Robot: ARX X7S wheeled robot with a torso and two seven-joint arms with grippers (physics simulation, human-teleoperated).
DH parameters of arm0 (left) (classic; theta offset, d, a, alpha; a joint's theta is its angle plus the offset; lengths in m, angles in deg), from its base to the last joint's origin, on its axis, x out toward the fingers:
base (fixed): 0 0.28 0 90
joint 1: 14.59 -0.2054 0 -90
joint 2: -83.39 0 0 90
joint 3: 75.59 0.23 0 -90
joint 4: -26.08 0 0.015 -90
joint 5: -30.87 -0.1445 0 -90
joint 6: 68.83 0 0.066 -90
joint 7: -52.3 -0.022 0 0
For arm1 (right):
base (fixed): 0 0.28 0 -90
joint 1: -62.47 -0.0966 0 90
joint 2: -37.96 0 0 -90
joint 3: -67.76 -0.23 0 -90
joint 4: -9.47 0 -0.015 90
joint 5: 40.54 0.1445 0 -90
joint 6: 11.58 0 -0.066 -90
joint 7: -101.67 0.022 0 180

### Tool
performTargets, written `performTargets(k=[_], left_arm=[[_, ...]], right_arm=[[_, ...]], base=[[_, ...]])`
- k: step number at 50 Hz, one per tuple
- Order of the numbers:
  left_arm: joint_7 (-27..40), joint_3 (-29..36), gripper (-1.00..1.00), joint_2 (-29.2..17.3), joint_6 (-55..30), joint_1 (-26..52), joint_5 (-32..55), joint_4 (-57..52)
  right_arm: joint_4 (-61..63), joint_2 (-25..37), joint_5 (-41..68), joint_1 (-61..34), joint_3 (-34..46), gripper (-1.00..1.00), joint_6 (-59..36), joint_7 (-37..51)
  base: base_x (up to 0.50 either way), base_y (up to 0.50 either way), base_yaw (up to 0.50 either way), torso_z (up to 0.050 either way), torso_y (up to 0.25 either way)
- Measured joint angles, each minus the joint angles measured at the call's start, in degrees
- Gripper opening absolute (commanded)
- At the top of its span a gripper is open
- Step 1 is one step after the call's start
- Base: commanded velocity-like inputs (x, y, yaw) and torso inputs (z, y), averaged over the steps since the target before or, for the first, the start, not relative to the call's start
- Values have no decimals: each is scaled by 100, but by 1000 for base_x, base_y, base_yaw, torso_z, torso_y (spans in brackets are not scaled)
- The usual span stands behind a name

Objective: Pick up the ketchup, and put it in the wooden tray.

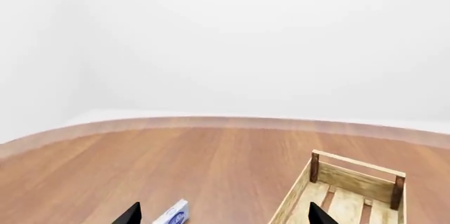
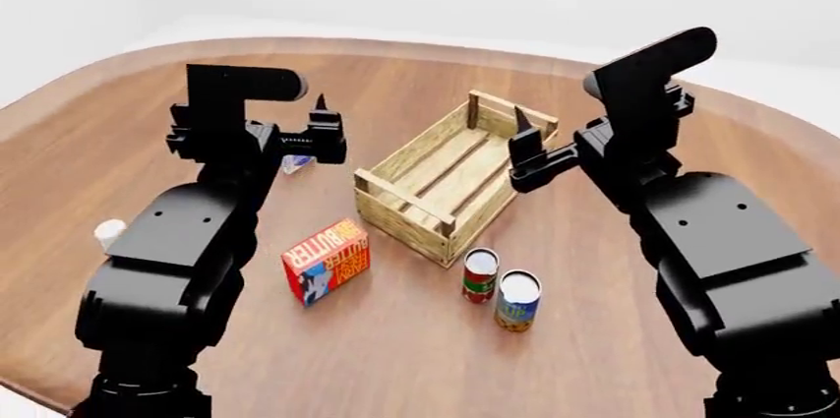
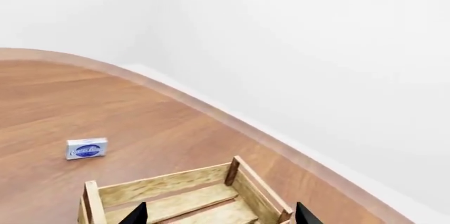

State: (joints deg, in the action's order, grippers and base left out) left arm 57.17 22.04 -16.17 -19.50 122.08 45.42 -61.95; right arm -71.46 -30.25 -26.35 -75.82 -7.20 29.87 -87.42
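Observation:
The wooden tray (image 2: 393,200) is a pale slatted crate in the middle of the round wooden table; it also shows in the left wrist view (image 1: 357,181) and the right wrist view (image 3: 163,182). No orange-red ketchup bottle shows in any view. A small white round thing (image 2: 108,233) peeks out beside my left arm; I cannot tell what it is. My left gripper (image 2: 317,121) is open and empty, raised left of the tray (image 1: 225,216). My right gripper (image 2: 524,135) is open and empty above the tray's far right end (image 3: 221,216).
A red-and-orange butter box (image 2: 326,259) stands in front of the tray. Two small cans (image 2: 481,275) (image 2: 517,300) stand to its right. A white-and-blue box (image 2: 298,162) lies behind my left gripper, seen also in both wrist views (image 1: 172,215) (image 3: 87,148).

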Motion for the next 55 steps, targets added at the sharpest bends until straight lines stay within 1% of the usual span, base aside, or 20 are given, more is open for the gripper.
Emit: performTargets(k=[13,40,47,55], left_arm=[[99,16,100,12,-13,156,4,116],[178,-6,100,-61,37,200,90,201],[164,-32,100,-112,-18,138,169,53],[159,-260,100,-309,-253,-115,397,-552]], right_arm=[[69,19,45,-115,1,100,-205,15],[138,28,96,-121,56,100,-253,31],[153,33,77,-107,70,100,-252,72],[238,48,92,-81,34,100,-292,124]], base=[[382,86,0,0,0],[407,92,0,0,1],[35,8,0,0,1],[0,0,0,0,0]])
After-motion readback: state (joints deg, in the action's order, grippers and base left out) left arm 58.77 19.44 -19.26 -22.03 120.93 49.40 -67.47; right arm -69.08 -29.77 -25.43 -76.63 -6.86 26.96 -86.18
